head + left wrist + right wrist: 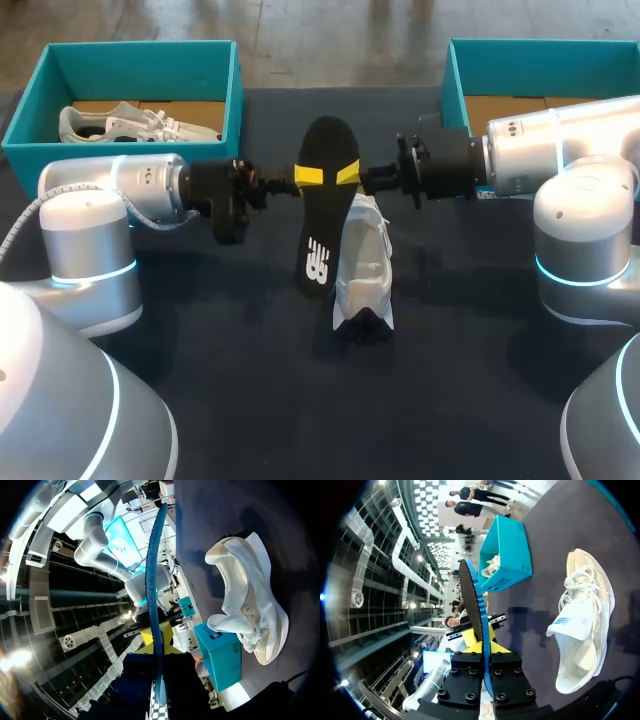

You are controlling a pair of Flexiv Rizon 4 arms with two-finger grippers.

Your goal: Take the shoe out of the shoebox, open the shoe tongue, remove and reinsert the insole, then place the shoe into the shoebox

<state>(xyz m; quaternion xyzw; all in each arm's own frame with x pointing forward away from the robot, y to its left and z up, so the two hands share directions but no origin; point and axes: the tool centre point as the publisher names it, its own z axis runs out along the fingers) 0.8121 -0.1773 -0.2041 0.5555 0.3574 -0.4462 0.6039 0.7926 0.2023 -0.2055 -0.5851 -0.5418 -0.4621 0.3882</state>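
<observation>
- I saw the table (250,400) filling nearly the whole head view, covered in a dark navy, matte cloth.
- Its far edge ran straight across the upper part of the frame.
- The light on it was even; I made out only soft, blurred shadows on the cloth around the middle of the frame.
- Both wrist views showed the same dark cloth, lying smooth.

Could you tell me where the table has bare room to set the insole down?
The widest bare patch is the table on the robot's side of the white shoe. A smaller strip lies between the left shoebox and right shoebox. The middle is crowded: left gripper and right gripper hold the insole beside the shoe.
</observation>
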